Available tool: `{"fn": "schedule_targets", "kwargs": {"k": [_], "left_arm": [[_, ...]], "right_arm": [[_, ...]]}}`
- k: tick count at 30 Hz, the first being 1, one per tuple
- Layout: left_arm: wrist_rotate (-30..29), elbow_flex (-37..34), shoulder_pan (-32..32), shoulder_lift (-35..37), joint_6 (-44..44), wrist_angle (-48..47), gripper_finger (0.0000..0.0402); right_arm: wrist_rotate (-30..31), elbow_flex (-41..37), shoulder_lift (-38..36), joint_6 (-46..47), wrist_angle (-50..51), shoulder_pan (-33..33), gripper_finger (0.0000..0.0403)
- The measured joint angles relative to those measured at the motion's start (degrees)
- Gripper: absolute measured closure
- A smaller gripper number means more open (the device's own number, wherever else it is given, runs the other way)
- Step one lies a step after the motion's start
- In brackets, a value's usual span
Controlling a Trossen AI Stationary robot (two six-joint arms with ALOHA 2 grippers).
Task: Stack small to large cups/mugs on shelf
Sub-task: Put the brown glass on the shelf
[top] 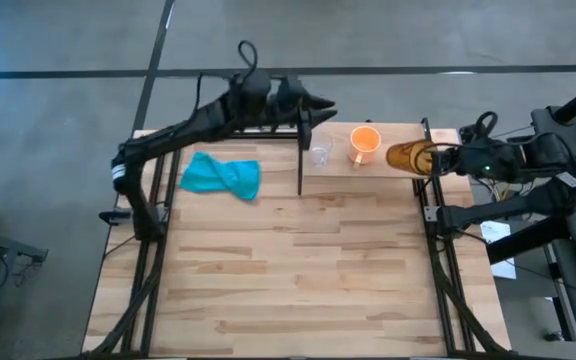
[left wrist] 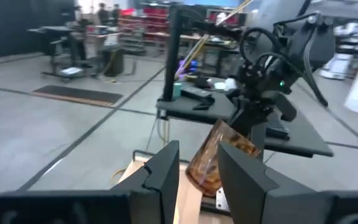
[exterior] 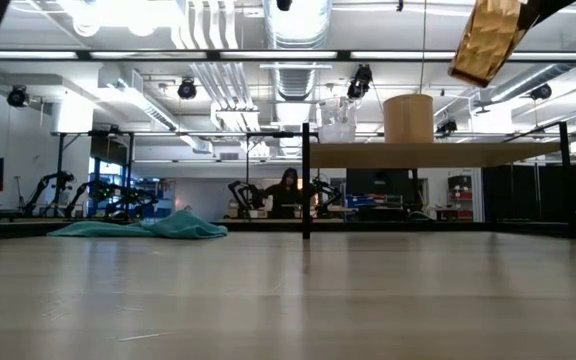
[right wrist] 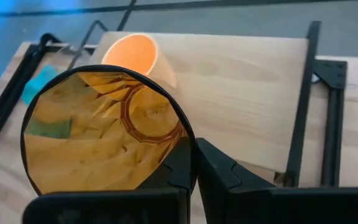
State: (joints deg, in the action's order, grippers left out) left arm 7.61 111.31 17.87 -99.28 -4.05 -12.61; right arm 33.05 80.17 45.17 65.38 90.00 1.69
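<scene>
the raised light-wood shelf [top: 393, 165] carries the orange mug [top: 365, 142] and small clear glass cup [top: 320, 154]. the tall brown wood-patterned cup [top: 406, 157] hangs tilted above its right end, rim pinched by the right gripper [top: 436, 160] fingers, base toward the mug. the left gripper [top: 323, 103], fingers spread, waits behind.

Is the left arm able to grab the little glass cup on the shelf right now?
Probably yes. The left gripper hangs open just behind the small glass cup, and nothing stands between them. The orange mug sits off to the side, and the right gripper holds the brown cup farther away.
</scene>
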Motion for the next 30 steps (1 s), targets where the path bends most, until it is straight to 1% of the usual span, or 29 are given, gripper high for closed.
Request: {"fn": "schedule_targets", "kwargs": {"k": [4,9,11,18,22,26,30], "left_arm": [[8.7,5.4,3.7,-4.6,0.2,0.1,0.0306],[24.5,11.2,7.8,-10.7,0.3,0.1,0.0306],[29.0,13.0,9.1,-12.8,0.3,0.0,0.0306],[31.0,16.6,11.2,-16.8,0.6,0.4,0.0306],[32.9,17.1,11.5,-17.9,1.5,1.7,0.0306],[34.0,17.0,11.4,-17.8,1.7,2.2,0.0306],[34.7,17.0,11.4,-17.5,1.7,2.7,0.0306]], "right_arm": [[0.0,-0.4,0.5,2.7,0.0,3.2,0.0394],[0.0,-0.5,2.0,3.8,0.0,7.5,0.0394],[0.0,-0.5,2.7,3.8,0.0,9.3,0.0394],[-0.3,-0.5,4.7,5.2,0.0,14.5,0.0394],[-4.5,0.0,5.1,5.7,0.0,15.7,0.0394],[-9.4,1.5,5.3,4.2,0.0,16.4,0.0394],[-9.4,4.7,5.2,2.9,0.0,16.8,0.0394]]}}
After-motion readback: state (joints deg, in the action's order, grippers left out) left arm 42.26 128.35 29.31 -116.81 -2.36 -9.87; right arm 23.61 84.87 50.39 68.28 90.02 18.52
